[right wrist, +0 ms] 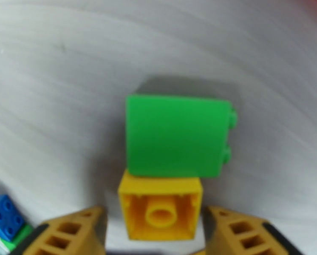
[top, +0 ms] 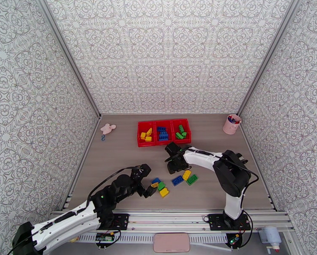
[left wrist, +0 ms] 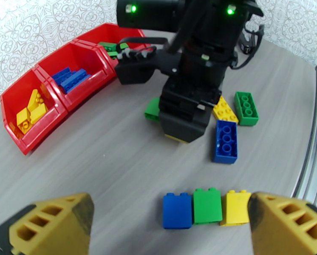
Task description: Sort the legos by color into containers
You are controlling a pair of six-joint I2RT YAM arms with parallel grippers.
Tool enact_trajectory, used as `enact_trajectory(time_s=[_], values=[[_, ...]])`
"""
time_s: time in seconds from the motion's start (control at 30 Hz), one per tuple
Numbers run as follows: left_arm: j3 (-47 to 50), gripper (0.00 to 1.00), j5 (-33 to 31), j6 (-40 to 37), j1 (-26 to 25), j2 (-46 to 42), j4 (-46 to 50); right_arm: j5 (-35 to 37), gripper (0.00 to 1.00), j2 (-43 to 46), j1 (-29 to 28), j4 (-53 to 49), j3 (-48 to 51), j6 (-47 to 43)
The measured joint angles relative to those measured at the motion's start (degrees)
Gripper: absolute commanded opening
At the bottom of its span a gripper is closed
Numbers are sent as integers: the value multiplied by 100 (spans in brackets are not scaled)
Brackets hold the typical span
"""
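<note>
The red tray (top: pixel 163 143) lies at the back, its compartments holding yellow, blue and green legos from left to right; the left wrist view shows it too (left wrist: pixel 29 143). My left gripper (top: pixel 151 191) (left wrist: pixel 169 217) is open, fingers wide apart just short of a row of blue (left wrist: pixel 177 210), green (left wrist: pixel 207 205) and yellow (left wrist: pixel 237 208) bricks. My right gripper (top: pixel 174 168) (right wrist: pixel 154 217) is open and low over the table. An upside-down yellow brick (right wrist: pixel 160 213) sits between its fingertips, with a green brick (right wrist: pixel 177 137) touching it just beyond.
A loose blue (left wrist: pixel 225 142), yellow (left wrist: pixel 225 109) and green brick (left wrist: pixel 246 108) lie right of the right gripper. A pink mouse toy (top: pixel 108 129) sits at the back left and a pink pen cup (top: pixel 231 124) at the back right. Patterned walls enclose the table.
</note>
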State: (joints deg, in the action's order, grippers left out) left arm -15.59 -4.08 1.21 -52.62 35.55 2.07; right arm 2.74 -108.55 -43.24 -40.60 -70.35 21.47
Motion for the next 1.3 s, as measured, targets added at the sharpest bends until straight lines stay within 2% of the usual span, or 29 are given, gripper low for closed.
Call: enact_trajectory(time_s=[0.27, 0.63, 0.9, 1.3], values=[[20, 100, 0, 0, 2, -52, -4, 125, 36, 9, 7, 4, -4, 7], [118, 100, 0, 2, 28, -85, -20, 127, 32, 632, 7, 109, -212, -166], [315, 100, -26, 28, 142, -111, -214, 98, 31, -4, 4, 619, -1917, -581], [321, 100, -74, 72, 142, -404, -229, 109, 31, -2490, 7, 1130, -5086, -782]])
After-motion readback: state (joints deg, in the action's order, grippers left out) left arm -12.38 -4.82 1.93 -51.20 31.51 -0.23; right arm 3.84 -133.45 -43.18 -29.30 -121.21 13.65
